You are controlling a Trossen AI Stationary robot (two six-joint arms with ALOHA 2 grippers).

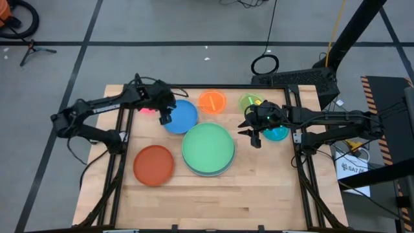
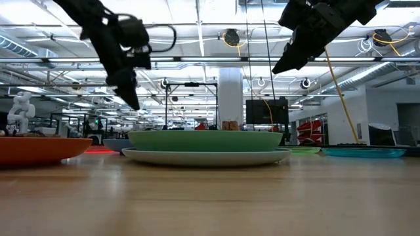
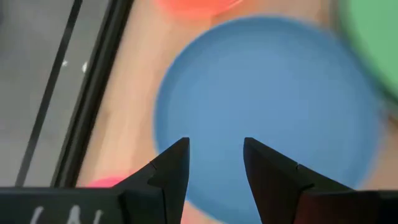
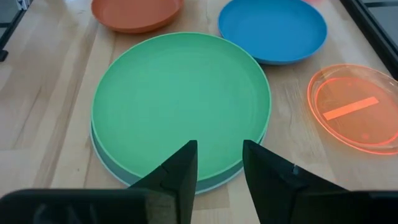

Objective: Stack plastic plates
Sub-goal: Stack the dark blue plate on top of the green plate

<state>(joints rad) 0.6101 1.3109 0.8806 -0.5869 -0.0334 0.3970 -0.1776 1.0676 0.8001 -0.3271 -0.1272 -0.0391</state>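
Hovering over the near edge of the medium blue plate (image 1: 180, 117), the left gripper (image 1: 165, 118) has its fingers parted and holds nothing. That plate lies flat on the table (image 1: 259, 194), just beside the green plate (image 1: 207, 148), which already sits on a light blue plate (image 4: 186, 180). A clean pickup likely means lowering so one finger slips under the rim and the other presses on top, then lifting level before carrying it onto the green one. The right gripper (image 1: 254, 134), also open and empty, waits to the right of the green plate, near the teal plate (image 1: 278, 133).
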